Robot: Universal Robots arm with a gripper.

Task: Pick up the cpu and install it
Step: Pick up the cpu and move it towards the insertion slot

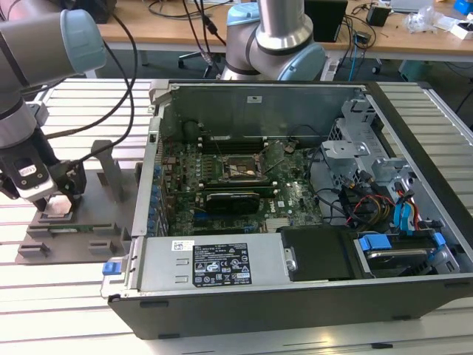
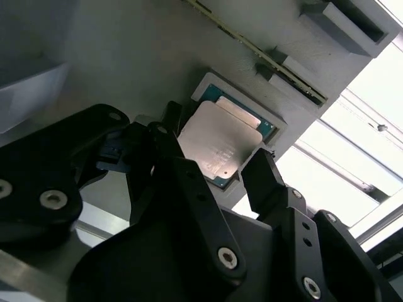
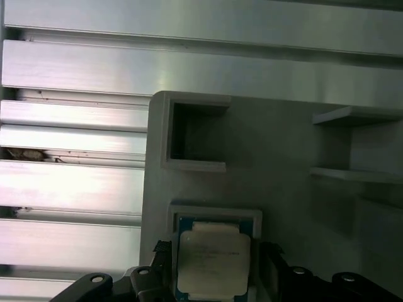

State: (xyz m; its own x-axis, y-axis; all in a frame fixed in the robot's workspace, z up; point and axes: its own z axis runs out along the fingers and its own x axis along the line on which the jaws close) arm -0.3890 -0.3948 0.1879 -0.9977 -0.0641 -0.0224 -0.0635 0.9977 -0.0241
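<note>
Exterior view, operator: where is the gripper point(image 1: 58, 203)?

— I have it low over the grey fixture point(image 1: 74, 229) on the tabletop point(image 1: 66, 310), at the exterior view's left, well apart from the open computer case point(image 1: 295, 296).

— And the cpu?

— In the second wrist view the cpu point(image 2: 217, 141) lies flat in the fixture's square recess, metal top up. I see the fingers point(image 2: 264, 182) spread, one on each side of it, nothing pinched.

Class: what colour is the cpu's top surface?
The cpu is silvery-grey on top, clearest in the second wrist view.
</note>
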